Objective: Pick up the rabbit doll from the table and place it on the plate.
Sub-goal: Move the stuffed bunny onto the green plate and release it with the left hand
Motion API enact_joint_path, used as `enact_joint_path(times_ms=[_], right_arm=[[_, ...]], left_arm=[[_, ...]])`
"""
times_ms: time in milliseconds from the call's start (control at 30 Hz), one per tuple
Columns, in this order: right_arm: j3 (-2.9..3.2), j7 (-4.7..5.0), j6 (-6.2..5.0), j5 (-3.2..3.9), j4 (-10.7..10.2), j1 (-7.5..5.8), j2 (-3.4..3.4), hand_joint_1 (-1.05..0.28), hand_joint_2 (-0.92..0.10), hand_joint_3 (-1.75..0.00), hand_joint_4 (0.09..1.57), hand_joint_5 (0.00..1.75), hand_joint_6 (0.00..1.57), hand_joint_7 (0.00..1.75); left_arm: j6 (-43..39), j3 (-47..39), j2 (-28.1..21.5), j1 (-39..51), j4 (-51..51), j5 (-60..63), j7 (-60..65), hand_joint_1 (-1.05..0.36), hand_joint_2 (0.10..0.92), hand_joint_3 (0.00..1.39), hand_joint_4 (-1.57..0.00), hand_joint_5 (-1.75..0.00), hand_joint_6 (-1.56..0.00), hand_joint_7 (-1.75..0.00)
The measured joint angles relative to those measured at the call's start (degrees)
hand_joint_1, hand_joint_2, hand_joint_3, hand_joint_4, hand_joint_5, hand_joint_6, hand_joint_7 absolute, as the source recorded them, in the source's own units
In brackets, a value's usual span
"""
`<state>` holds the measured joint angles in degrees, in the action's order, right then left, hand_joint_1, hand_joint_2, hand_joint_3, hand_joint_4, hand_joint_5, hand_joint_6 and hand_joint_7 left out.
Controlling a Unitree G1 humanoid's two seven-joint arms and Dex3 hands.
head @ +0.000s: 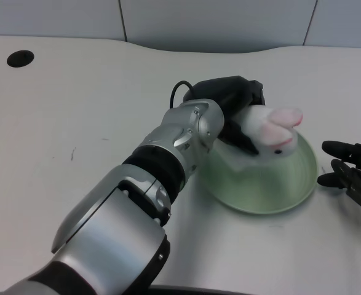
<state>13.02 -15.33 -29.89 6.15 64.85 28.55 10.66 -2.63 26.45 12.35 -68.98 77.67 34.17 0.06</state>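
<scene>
No writing readable anywhere. Your green plate (272, 193) sits right of centre; above its far side your left hand (235, 107) grips the rabbit doll (269, 132), white and fluffy, pink ears, dark eyes, over the plate.

A lab-like test bench: bare white table (57, 110) with a cable hole (19, 59).

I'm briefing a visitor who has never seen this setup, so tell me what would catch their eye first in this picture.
First the white rabbit doll with pink ears, held in the black left hand over the far part of the green plate, right of the table's middle. Next the big silver left forearm, running from the lower left corner up to the plate. A small dark hole marks the white table at far left.
</scene>
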Motion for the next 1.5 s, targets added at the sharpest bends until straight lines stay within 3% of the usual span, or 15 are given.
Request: enact_joint_path(times_ms=[367,433,567,700,833,933,967,1033,1167,1267,1500], right_arm=[[-0.08,-0.17,-0.22,-0.01,-0.3,-0.36,-0.19,-0.44,-0.92,-0.28,0.73,0.83,0.95,0.01],[-0.05,-0.34,-0.22,0.04,-0.3,-0.38,-0.22,-0.43,-0.92,-0.28,0.73,0.84,0.95,0.01],[0.03,-0.84,-0.26,0.18,-0.4,-0.48,-0.46,-0.43,-0.92,-0.28,0.74,0.85,0.95,0.01],[0.01,-0.65,-0.37,0.09,-0.4,-0.54,-0.53,-0.42,-0.92,-0.29,0.74,0.86,0.94,0.01],[0.0,-0.61,-0.42,0.09,-0.4,-0.56,-0.53,-0.43,-0.92,-0.29,0.71,0.86,0.95,0.01],[0.0,-0.61,-0.42,0.09,-0.4,-0.57,-0.53,-0.43,-0.92,-0.29,0.71,0.86,0.95,0.01],[0.0,-0.61,-0.42,0.09,-0.4,-0.57,-0.53,-0.43,-0.92,-0.29,0.71,0.9,0.95,0.01],[-0.07,-0.5,-0.42,-0.02,-0.5,-0.58,-0.53,-0.43,-0.92,-0.29,0.71,0.93,0.95,0.01],[-0.04,-0.62,-0.53,0.03,-0.5,-0.61,-0.53,-0.44,-0.92,-0.28,0.7,0.96,0.95,0.01],[0.03,-0.78,-0.53,0.1,-0.5,-0.61,-0.55,-0.43,-0.92,-0.28,0.7,0.96,0.95,0.01],[0.04,-0.77,-0.51,0.11,-0.5,-0.61,-0.56,-0.43,-0.92,-0.28,0.69,0.94,0.95,0.01]], left_arm=[[4.4,3.5,0.6,0.4,0.4,3.2,1.0,-0.33,0.912,0.01,-0.57,-1.39,-0.81,-0.54],[4.9,3.6,0.6,0.4,0.4,3.2,0.9,-0.3,0.918,0.02,-0.55,-1.25,-0.8,-0.44],[5.5,4.1,0.7,0.4,0.4,3.2,0.5,-0.28,0.906,0.0,-0.56,-1.25,-0.85,-0.33],[5.9,4.5,0.7,0.4,0.4,3.2,0.5,-0.27,0.904,0.0,-0.55,-1.21,-0.86,-0.3],[5.9,4.8,0.7,0.4,0.4,3.3,0.5,-0.28,0.901,0.0,-0.59,-1.37,-0.89,-0.27],[5.2,4.8,0.6,0.4,0.4,3.2,0.4,-0.28,0.912,0.0,-0.56,-1.48,-0.71,-0.7],[4.7,4.5,0.6,0.4,0.4,2.9,-0.1,-0.38,0.879,0.0,-0.51,-1.33,-0.62,-0.84],[3.7,3.5,0.6,0.4,0.4,1.8,-1.8,-0.45,0.855,0.0,-0.46,-1.2,-0.54,-0.91],[1.8,2.0,0.5,0.4,0.4,0.6,-3.0,-0.62,0.841,0.0,-0.25,-0.73,-0.43,-0.33],[0.7,2.0,0.5,0.4,0.4,0.6,-3.0,-0.7,0.862,0.0,-0.17,-0.4,-0.33,-0.07],[0.0,1.3,0.5,0.4,0.4,0.5,-2.9,-0.75,0.868,0.0,-0.02,-0.17,-0.18,0.0]])
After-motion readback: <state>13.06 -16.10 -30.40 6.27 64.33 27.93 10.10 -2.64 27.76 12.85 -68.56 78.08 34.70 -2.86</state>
